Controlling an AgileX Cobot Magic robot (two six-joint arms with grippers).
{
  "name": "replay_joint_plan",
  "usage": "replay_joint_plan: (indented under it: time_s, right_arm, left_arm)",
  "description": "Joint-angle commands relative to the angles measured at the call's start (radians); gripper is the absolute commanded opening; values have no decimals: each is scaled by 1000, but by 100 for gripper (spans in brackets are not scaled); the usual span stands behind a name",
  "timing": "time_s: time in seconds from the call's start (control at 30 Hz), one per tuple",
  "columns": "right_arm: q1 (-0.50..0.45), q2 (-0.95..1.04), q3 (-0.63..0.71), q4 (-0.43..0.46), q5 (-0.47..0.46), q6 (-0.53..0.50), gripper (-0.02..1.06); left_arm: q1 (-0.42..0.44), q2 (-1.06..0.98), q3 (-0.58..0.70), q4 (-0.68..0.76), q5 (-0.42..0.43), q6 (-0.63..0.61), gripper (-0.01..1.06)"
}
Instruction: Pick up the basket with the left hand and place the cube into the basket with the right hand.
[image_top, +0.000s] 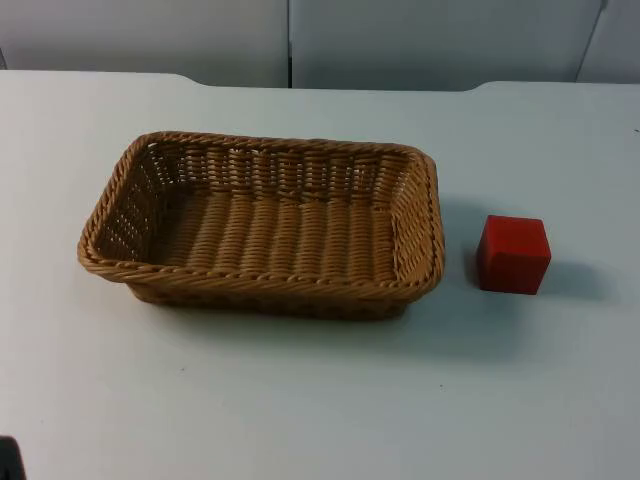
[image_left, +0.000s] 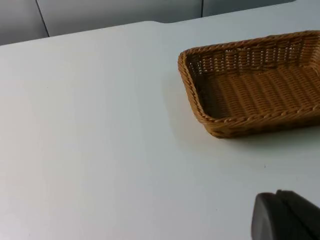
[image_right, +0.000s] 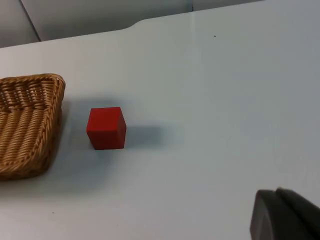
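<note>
Just white table (image_top: 320, 400), grey partition wall (image_top: 420, 40) behind.

Left gripper (image_left: 287, 216): one fingertip in the left wrist view, matte black, blocky, with rounded corners and a faint seam running down its face. No screws or markings can be made out.

Right gripper (image_right: 287, 215): same build in the right wrist view, a matte black fingertip with a soft-edged, rounded block shape and a shallow ridge between two faces. Surface plain, slightly glossy along the upper edge.
</note>
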Motion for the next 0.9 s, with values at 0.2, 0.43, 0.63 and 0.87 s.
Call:
replay_joint_plan:
  time_s: [0.2,0.43,0.63,0.87]
  right_arm:
    - [3,-3,3,-8,-11,0,0]
    - [3,-3,3,-8,-11,0,0]
    - [3,-3,3,-8,-11,0,0]
    - [3,-3,3,-8,-11,0,0]
  left_arm:
    - [-4,142,-84,-322,-143,23,0]
    - [-4,650,-169,-802,-103,394,0]
    - [-4,1109,-180,-987,-89,710,0]
    - [-4,1556,-227,-1049,-215,910,0]
